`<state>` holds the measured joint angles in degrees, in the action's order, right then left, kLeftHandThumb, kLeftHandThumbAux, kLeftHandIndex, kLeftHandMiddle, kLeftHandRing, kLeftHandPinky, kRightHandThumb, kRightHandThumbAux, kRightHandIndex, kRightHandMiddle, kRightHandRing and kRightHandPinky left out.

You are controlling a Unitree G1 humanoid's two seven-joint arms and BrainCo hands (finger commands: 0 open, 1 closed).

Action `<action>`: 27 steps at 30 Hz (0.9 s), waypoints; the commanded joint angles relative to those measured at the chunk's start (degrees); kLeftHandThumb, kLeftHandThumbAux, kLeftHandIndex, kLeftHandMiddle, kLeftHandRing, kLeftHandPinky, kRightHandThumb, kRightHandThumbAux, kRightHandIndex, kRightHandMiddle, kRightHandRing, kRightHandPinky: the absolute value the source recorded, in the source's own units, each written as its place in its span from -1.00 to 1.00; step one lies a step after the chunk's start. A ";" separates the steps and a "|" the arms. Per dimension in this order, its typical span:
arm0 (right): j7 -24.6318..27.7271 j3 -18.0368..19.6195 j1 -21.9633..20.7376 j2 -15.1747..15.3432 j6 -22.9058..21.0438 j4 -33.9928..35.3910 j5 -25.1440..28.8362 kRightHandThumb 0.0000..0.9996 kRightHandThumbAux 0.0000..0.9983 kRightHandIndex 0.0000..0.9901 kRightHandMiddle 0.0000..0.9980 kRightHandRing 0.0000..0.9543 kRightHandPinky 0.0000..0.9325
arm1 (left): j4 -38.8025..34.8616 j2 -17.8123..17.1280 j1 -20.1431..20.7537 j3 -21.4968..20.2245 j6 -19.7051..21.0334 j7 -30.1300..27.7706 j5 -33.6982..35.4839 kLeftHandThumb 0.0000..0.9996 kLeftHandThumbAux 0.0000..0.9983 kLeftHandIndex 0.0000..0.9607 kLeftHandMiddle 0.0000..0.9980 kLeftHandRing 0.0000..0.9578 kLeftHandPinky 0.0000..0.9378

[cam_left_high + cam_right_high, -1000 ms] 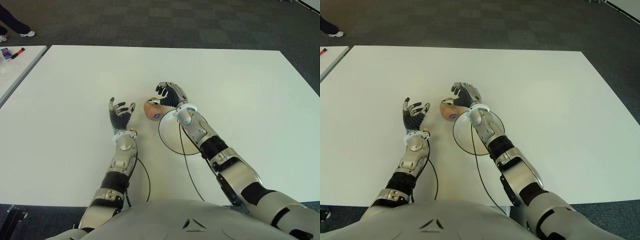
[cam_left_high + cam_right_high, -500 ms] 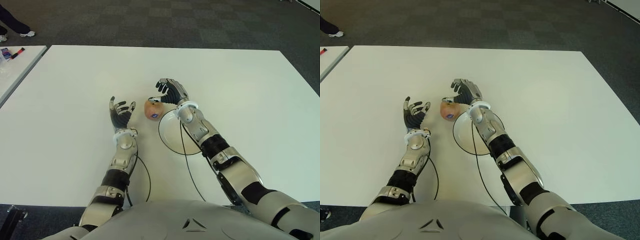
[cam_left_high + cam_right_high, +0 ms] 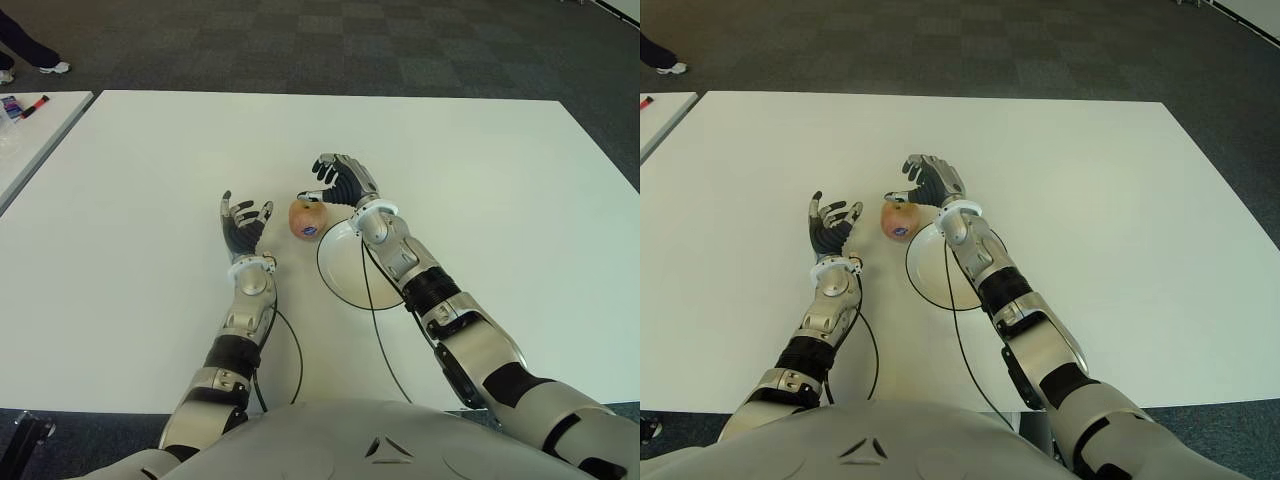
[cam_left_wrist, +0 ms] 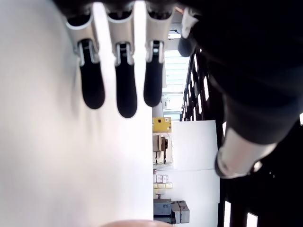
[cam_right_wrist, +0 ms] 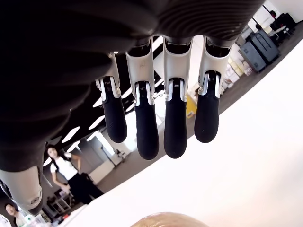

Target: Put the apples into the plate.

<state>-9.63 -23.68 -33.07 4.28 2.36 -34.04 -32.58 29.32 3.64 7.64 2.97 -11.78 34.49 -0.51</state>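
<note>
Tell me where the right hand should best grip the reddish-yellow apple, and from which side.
Probably across the round body of the reddish-yellow apple, coming from above. It sits on the white table beside the white round plate, between both hands, so the top is clear. The right hand, open just behind it, is nearest; the left hand is open too.

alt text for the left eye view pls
A reddish-yellow apple sits on the white table, just outside the round white plate. The robot's open right hand is beside it; the open left hand is on its other side.
</note>
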 commanded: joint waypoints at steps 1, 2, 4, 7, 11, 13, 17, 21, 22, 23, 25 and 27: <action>1.36 -0.01 -0.44 0.09 -0.89 -0.18 0.04 0.89 0.25 -0.28 -0.04 -0.04 -0.02 | 0.40 6.68 -0.27 -0.01 -0.11 -0.25 0.46 -0.75 0.54 -0.85 -0.36 -0.14 -0.06; 1.50 -0.06 -0.45 0.11 -0.93 -0.22 -0.03 0.89 0.25 -0.30 -0.04 -0.05 -0.03 | 0.36 6.67 -0.28 0.00 -0.09 -0.28 0.47 -0.75 0.54 -0.85 -0.36 -0.14 -0.06; 1.92 -0.21 -0.46 0.22 -0.95 -0.47 -0.15 0.88 0.25 -0.33 -0.04 -0.07 -0.04 | 0.29 6.67 -0.31 0.04 -0.02 -0.26 0.44 -0.75 0.54 -0.85 -0.36 -0.14 -0.06; 3.36 -0.64 -0.52 0.44 -1.46 -0.82 -0.39 0.67 0.18 -0.43 -0.12 -0.12 -0.07 | 0.34 6.68 -0.33 0.10 0.01 -0.16 0.32 -0.76 0.55 -0.85 -0.36 -0.14 -0.06; 6.94 -1.17 -0.60 0.55 -3.33 -0.82 -0.33 0.32 0.09 -0.64 -0.33 -0.21 -0.08 | 0.39 6.65 -0.34 0.20 0.04 -0.20 0.23 -0.76 0.54 -0.85 -0.37 -0.14 -0.06; 8.82 -1.42 -0.58 0.55 -4.56 -0.43 -0.29 0.26 0.08 -0.74 -0.41 -0.25 -0.09 | 0.34 6.58 -0.34 0.27 0.12 -0.23 0.14 -0.76 0.53 -0.85 -0.38 -0.15 -0.06; 10.33 -2.04 -0.40 0.81 -5.54 0.17 -0.86 0.18 0.06 -0.86 -0.54 -0.33 -0.14 | 0.20 6.56 -0.29 0.34 0.37 -0.12 0.01 -0.75 0.50 -0.85 -0.38 -0.16 -0.07; 10.57 -3.18 -0.25 1.14 -6.22 0.21 -2.21 0.05 0.00 -0.96 -0.69 -0.50 -0.35 | -0.01 6.60 -0.29 0.31 0.57 0.04 0.01 -0.72 0.48 -0.83 -0.36 -0.16 -0.08; 10.53 -3.59 -0.24 1.19 -6.29 -0.26 -2.57 0.01 -0.01 -0.97 -0.74 -0.57 -0.41 | -0.13 6.60 -0.28 0.29 0.65 0.11 -0.01 -0.71 0.48 -0.82 -0.36 -0.16 -0.09; 10.49 -3.89 -0.25 1.22 -6.35 -0.59 -2.82 -0.02 -0.03 -0.98 -0.79 -0.62 -0.45 | -0.21 6.60 -0.26 0.28 0.70 0.16 -0.02 -0.70 0.48 -0.82 -0.36 -0.17 -0.09; 10.52 -4.57 -0.49 1.46 -6.13 -1.73 -3.33 -0.05 -0.05 -0.99 -0.85 -0.68 -0.49 | -0.26 6.58 -0.25 0.30 0.70 0.31 -0.14 -0.69 0.48 -0.81 -0.36 -0.18 -0.10; 10.57 -5.02 -0.70 1.67 -5.88 -2.46 -3.58 -0.07 -0.06 -1.00 -0.89 -0.72 -0.52 | -0.32 6.55 -0.26 0.36 0.71 0.45 -0.33 -0.69 0.48 -0.81 -0.37 -0.19 -0.11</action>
<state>0.40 -27.81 -33.51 5.46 -3.24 -34.85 -35.21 29.24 3.64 7.66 3.11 -11.71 34.50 -0.64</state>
